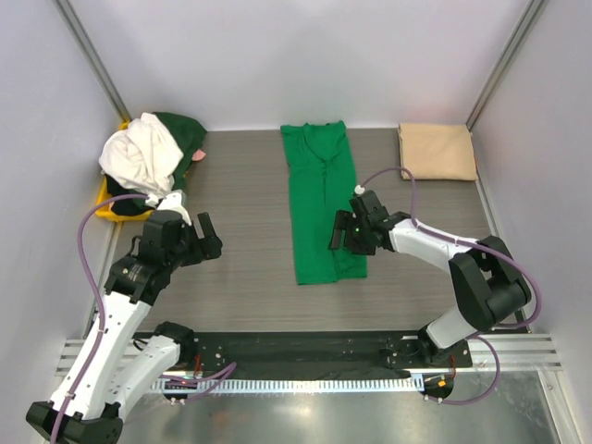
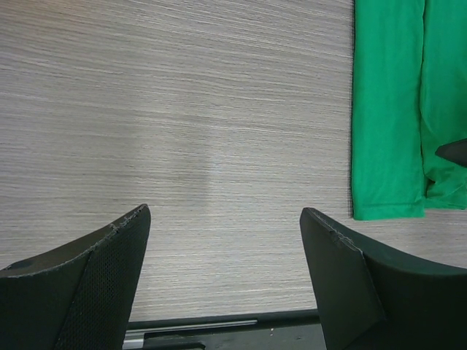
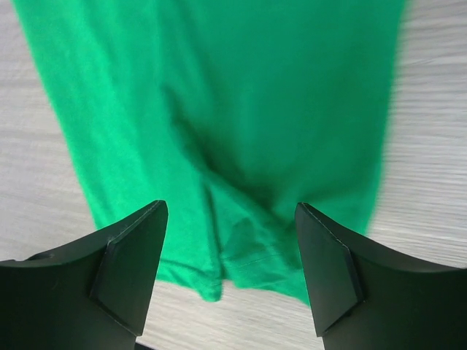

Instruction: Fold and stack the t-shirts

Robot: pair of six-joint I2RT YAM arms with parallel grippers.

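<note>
Both pincers spread, empty: right gripper (image 3: pixel 230 211) over the bright green t-shirt (image 1: pixel 319 199), at its near end; left gripper (image 2: pixel 222 219) left of it. Farther left, yellow tray (image 1: pixel 104 199) holds white t-shirt (image 1: pixel 139 153) and dark green t-shirt (image 1: pixel 180 129), visible only from above.

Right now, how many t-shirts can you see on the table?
4: bright green shirt laid out mid-table, tan shirt folded far right, white shirt and dark green shirt heaped far left. The heap may hide more.
</note>
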